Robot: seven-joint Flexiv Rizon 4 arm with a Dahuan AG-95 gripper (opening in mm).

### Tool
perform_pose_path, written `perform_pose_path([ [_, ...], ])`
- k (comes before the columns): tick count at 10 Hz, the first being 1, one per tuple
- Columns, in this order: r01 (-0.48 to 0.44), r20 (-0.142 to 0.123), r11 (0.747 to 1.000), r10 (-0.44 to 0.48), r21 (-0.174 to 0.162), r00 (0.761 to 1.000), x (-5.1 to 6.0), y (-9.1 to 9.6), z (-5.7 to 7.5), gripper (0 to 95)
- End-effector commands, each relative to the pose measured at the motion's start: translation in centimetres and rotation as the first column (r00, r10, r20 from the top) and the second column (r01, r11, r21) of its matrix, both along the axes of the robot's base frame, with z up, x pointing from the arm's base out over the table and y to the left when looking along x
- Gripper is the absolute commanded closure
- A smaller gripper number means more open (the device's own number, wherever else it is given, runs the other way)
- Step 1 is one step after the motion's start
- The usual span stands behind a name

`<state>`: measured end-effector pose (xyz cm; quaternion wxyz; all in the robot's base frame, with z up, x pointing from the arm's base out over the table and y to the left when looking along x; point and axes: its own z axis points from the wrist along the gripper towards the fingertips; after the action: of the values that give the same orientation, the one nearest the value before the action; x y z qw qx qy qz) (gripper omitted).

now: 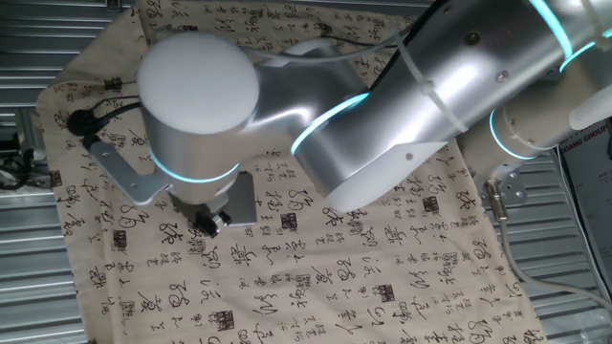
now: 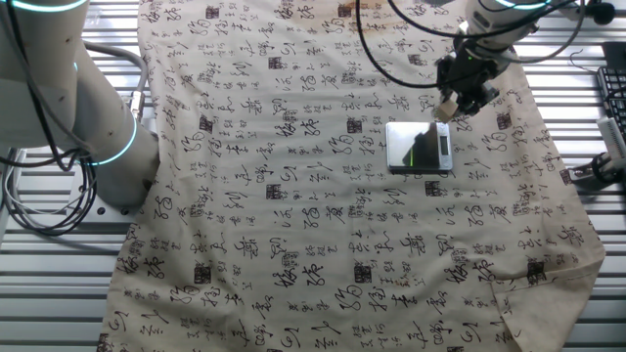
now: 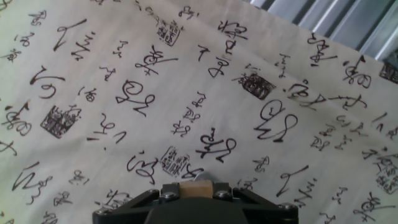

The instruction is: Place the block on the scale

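We see 1 robot arm (image 1: 382, 124) over a counter draped in a cloth (image 2: 293, 196) printed with black calligraphy. At the bottom edge of the hand view, the pincer (image 3: 196, 191) pinches the block (image 3: 195, 189), a small tan cube, above the cloth. In the other fixed view, the pincer (image 2: 450, 106) hangs at upper right, just above the scale (image 2: 419, 147), a light grey square plate.

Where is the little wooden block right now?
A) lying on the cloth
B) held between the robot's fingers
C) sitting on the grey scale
B: in the hand view the block sits pinched between the fingers, and in the other fixed view it hangs above the cloth, beside the scale, not on it.
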<state>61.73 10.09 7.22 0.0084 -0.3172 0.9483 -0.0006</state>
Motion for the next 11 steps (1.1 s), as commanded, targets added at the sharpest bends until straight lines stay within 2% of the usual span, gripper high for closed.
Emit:
perform_pose_path([
  [1,0.003,-0.004,1.000,-0.003,-0.004,1.000,-0.2,-0.2,-0.1,95.0],
  [11,-0.008,0.007,1.000,0.008,-0.002,1.000,-1.9,-2.5,-0.7,95.0],
])
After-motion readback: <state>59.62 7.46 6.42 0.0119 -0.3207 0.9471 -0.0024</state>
